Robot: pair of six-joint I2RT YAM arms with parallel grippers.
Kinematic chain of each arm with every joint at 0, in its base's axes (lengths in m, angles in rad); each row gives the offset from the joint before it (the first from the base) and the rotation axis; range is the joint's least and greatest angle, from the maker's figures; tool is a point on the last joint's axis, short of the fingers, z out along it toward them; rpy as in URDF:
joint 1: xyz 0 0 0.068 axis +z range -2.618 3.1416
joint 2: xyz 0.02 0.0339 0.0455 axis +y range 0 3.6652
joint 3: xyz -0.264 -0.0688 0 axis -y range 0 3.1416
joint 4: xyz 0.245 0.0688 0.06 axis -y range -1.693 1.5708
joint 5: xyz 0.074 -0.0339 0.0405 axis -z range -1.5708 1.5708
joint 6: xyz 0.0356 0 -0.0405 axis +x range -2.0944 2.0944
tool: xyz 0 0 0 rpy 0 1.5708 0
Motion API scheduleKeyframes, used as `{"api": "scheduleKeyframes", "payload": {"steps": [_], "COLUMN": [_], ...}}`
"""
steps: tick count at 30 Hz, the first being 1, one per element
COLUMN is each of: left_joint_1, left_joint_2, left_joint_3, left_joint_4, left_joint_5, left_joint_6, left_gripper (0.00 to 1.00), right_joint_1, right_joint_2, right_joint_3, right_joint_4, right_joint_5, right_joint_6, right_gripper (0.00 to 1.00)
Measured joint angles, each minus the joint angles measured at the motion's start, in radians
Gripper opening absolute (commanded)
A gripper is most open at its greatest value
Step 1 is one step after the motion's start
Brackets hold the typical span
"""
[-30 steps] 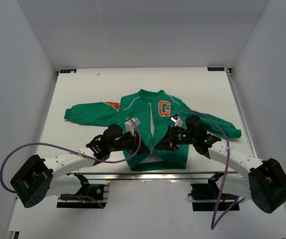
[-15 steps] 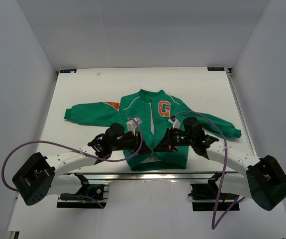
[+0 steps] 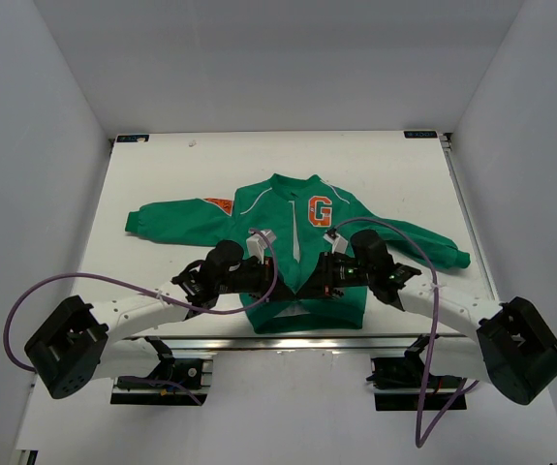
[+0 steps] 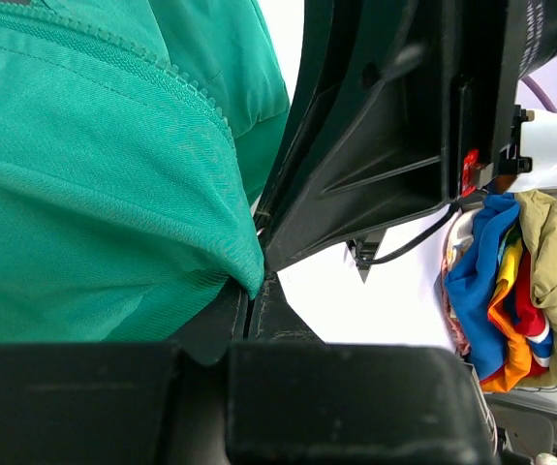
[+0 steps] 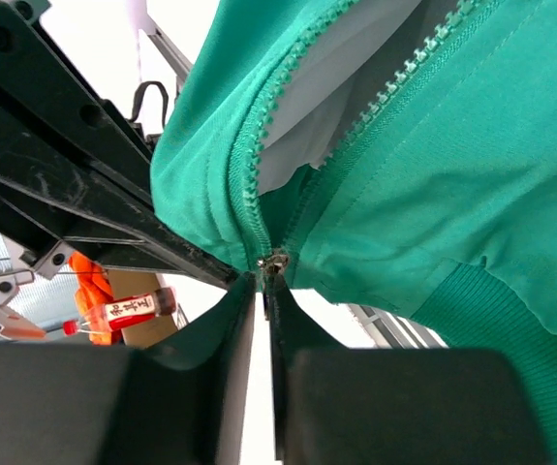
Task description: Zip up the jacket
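The green jacket (image 3: 259, 208) lies flat on the white table (image 3: 162, 165), orange G patch (image 3: 321, 209) up, its front parted with pale lining showing near the hem. Both grippers meet at the lower front. My left gripper (image 3: 280, 279) is shut on the jacket's left front edge (image 4: 94, 174), pinched at the tips (image 4: 251, 295). My right gripper (image 3: 309, 282) has its jaws parted by a thin slit (image 5: 263, 281). The metal zipper slider (image 5: 274, 261) sits right at its fingertips, at the bottom of the two rows of teeth (image 5: 249, 165). Above it the teeth spread apart over the lining (image 5: 326, 107).
Purple cables loop from both arms (image 3: 113, 283). The right arm's black body (image 4: 385, 126) fills the left wrist view close by. A heap of coloured cloth (image 4: 506, 281) and a red-labelled bottle (image 5: 128, 310) lie beyond the table's near edge.
My right gripper has shifted slightly beside the left gripper at the jacket's lower front. The left gripper has stayed put on the fabric.
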Motion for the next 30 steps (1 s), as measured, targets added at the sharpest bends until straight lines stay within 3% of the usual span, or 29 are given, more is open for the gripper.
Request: {"api": "scheduleKeyframes", "payload": {"steps": [4, 17, 30], "left_joint_1": [0.0, 0.0, 0.001], "left_joint_2": [0.0, -0.006, -0.057], "left_joint_3": [0.0, 0.009, 0.065], "left_joint_4": [-0.001, -0.031, -0.143], "left_joint_5": [0.0, -0.01, -0.077], "left_joint_6": [0.0, 0.014, 0.095], "left_gripper": [0.0, 0.0, 0.0], "right_joint_1": [0.014, 0.005, -0.074], "right_joint_2": [0.01, -0.015, 0.022], "right_joint_3": [0.008, 0.112, 0.24], "right_joint_4": [-0.015, -0.174, -0.259], "right_joint_5": [0.012, 0.101, 0.062], "right_joint_6": [-0.013, -0.082, -0.167], "right_gripper": [0.0, 0.0, 0.0]}}
